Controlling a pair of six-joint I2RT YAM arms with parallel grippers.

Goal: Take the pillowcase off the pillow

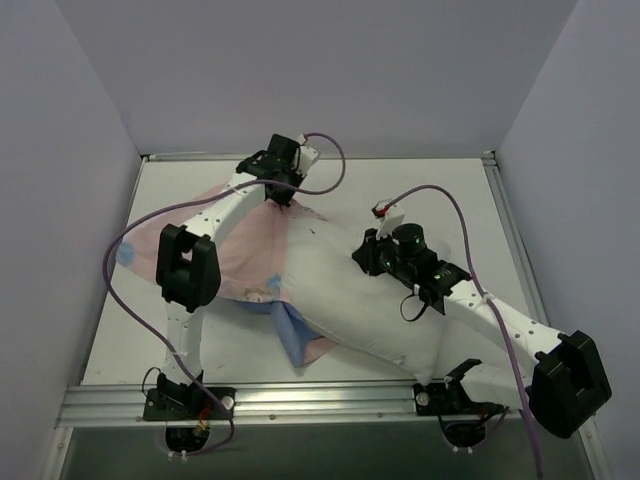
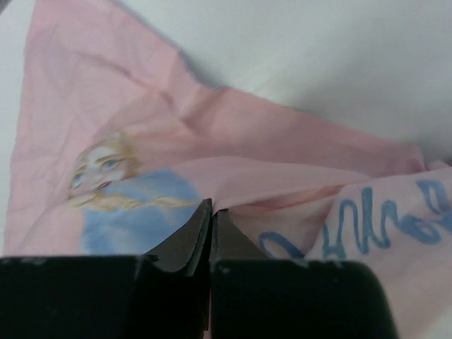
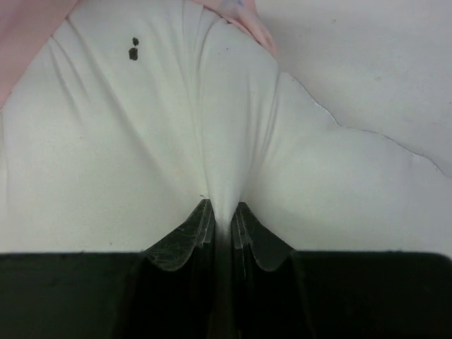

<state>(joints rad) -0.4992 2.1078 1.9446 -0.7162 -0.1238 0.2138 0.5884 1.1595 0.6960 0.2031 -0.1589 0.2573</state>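
The pillowcase [image 1: 250, 250] is partly lifted on the left of the table, pale pink side up, with a blue fold at its near edge. In the left wrist view the pillowcase [image 2: 141, 148] shows a princess print. My left gripper [image 1: 283, 190] [image 2: 212, 208] is shut on its far edge. The white pillow [image 1: 370, 310] lies diagonally from centre to near right, its far left end still under pink fabric. My right gripper [image 1: 372, 255] [image 3: 222, 208] is shut on a pinched ridge of the pillow [image 3: 233, 141].
The white table [image 1: 440, 195] is walled by grey panels. A metal rail [image 1: 320, 398] runs along the near edge with both arm bases. Purple cables loop over both arms.
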